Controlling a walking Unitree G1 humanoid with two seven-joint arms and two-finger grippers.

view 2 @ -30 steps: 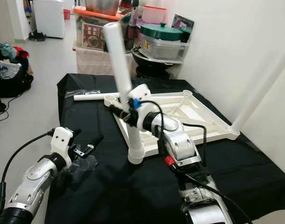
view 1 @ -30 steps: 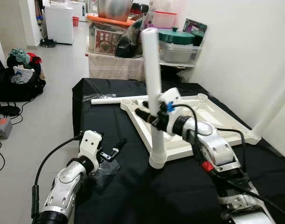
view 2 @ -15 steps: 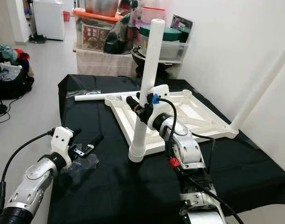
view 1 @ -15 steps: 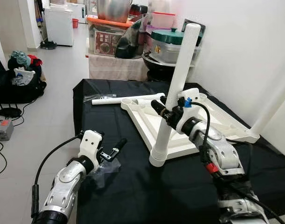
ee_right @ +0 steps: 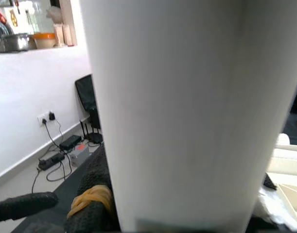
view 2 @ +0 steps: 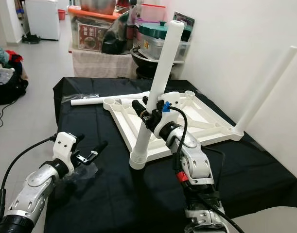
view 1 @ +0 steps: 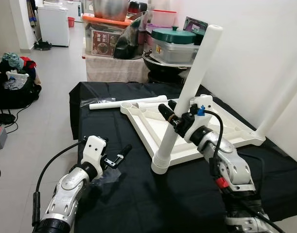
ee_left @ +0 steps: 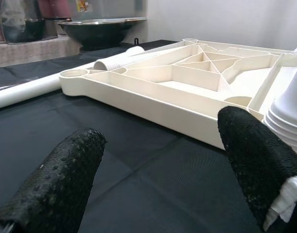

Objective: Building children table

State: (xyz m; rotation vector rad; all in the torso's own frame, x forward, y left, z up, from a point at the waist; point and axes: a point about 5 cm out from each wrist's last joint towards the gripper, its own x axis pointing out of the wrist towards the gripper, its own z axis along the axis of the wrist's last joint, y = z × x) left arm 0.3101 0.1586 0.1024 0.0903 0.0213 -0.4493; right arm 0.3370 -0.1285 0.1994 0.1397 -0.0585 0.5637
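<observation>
A white table top [view 1: 226, 127] lies upside down on the black-covered table [view 1: 138, 204]. My right gripper [view 1: 170, 112] is shut on a white table leg [view 1: 194, 75]. The leg leans to the right, and its ribbed foot end [view 1: 159, 163] rests at the top's near corner. Close up, the same leg [ee_right: 187, 111] stands against the black fingers [ee_right: 90, 208]. A second leg [view 2: 265, 85] stands in the far right corner. A third leg [view 1: 120, 103] lies loose behind the top. My left gripper [view 1: 120, 154] hovers open low over the cloth, left of the top, its fingers [ee_left: 56, 184] holding nothing.
A crumpled clear plastic bag [view 1: 108, 175] lies under my left gripper. Behind the table stand shelves with pots and boxes [view 1: 175, 41]. A white wall [view 1: 265, 43] runs close along the right. Bags [view 1: 12, 80] sit on the tiled floor at the left.
The leg in my right gripper has swung from leaning left to leaning right, its foot staying at the near corner. The left arm has kept still. The camera has shifted slightly.
</observation>
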